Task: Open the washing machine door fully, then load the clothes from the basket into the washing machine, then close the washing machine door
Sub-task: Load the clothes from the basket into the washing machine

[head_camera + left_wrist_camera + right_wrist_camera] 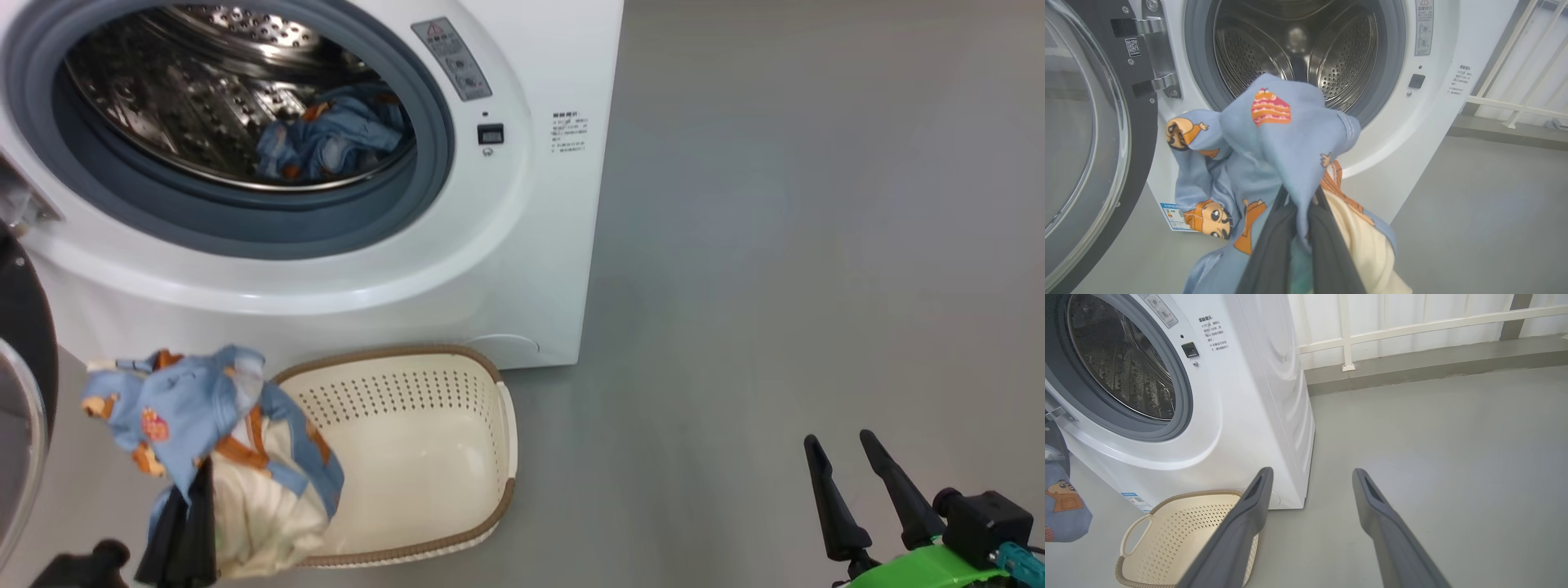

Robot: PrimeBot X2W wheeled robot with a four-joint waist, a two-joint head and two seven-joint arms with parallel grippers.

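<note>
At about 7 o'clock in the head view, the left pincer [186,498] was clamped shut on the clothes [188,408]. This bundle of blue printed fabric and cream cloth was gathered over its fingers [196,531] and hung over the left end of the basket [424,408]. The rest of the basket was seen bare, though whether the bundle's cream tail brushed the rim could not be told.

At about 5 o'clock the right pincer [838,441] was held wide and empty above the floor [735,327], well apart from the machine. The washing machine door [28,327] was swung out at 9 o'clock, just beside the bundle.

Beyond, the mouth of the washing machine [522,245] lay at 12 o'clock from the held bundle, above it and ahead along the fingers' long axis, as was also seen from the left wrist. One blue garment [335,143] was lodged in the drum [163,98]. The left arm was judged the nearer. A lift and a forward push past the gasket [245,229] were judged to be called for.
</note>
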